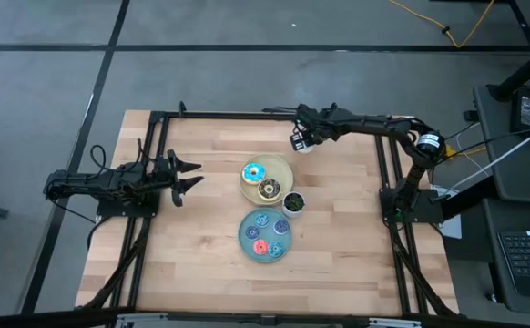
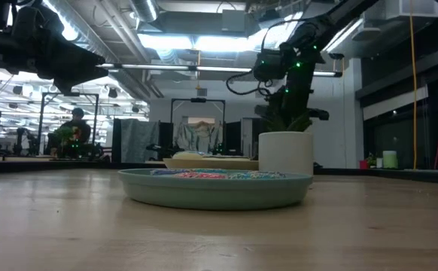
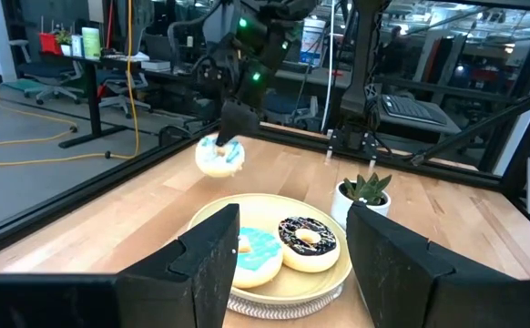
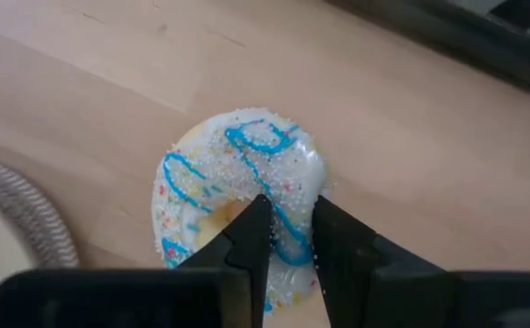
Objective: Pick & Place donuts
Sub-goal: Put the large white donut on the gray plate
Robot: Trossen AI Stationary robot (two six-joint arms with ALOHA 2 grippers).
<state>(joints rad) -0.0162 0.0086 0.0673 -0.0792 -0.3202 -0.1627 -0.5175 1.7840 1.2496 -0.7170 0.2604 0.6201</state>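
Observation:
The white-iced donut (image 4: 229,169), with blue squiggles and sprinkles, is in my right gripper (image 4: 288,214) over the far middle of the table (image 1: 301,141). The left wrist view shows it as well (image 3: 219,157). The light-blue-iced donut (image 1: 253,172) and the dark brown donut (image 1: 269,189) lie flat on the cream plate (image 1: 283,169). Several tiny donuts (image 1: 263,233) lie on the blue plate (image 1: 243,239). My left gripper (image 1: 192,178) hovers open left of the cream plate, touching nothing. My right gripper pinches the white donut's ring (image 4: 290,193): one finger (image 4: 251,228) stands in the hole, the other (image 4: 333,232) outside the rim. The fingers come from above, pointing down. In the left wrist view the donut hangs tilted below the fingers, lifted clear of the table.
A small white pot with a green plant (image 1: 293,201) stands just right of the two plates, between them. A black frame (image 1: 156,118) runs along the table's edges. Bare wood lies to the plates' left and right, and on the table's near side.

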